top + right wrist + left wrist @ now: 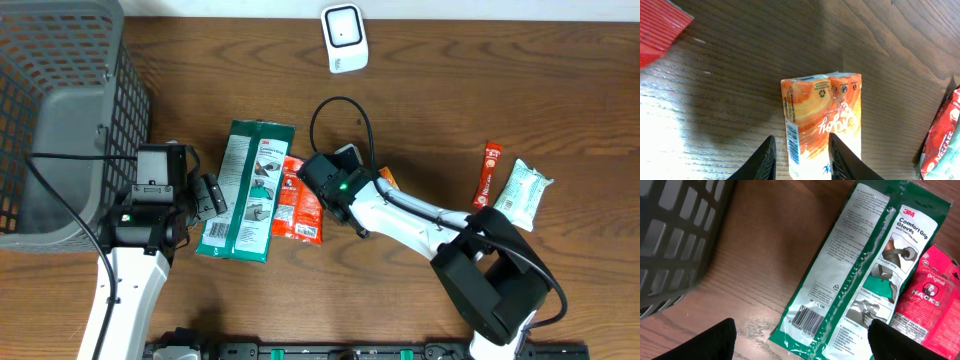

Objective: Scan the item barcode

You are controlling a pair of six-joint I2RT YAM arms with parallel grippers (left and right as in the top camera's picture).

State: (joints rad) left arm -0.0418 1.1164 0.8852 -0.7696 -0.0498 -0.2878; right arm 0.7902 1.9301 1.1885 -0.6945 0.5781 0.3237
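An orange-and-white soft pack (825, 115) lies on the wooden table, a barcode (792, 142) on its narrow side. My right gripper (802, 160) straddles its near end: the left finger stands a small gap off the barcode side, and the right finger overlaps the pack's top face. From overhead, only an orange corner of the pack (387, 178) shows behind the right gripper (335, 187). The white scanner (343, 38) stands at the table's far edge. My left gripper (800, 347) hangs wide open over the green glove pack (860, 270), above its barcode (807, 321).
A grey mesh basket (60, 120) fills the far left. A red Hacks packet (297, 200) lies between the glove pack (248, 190) and the right gripper. A red Nescafe stick (487, 172) and a white-green packet (525, 192) lie at the right.
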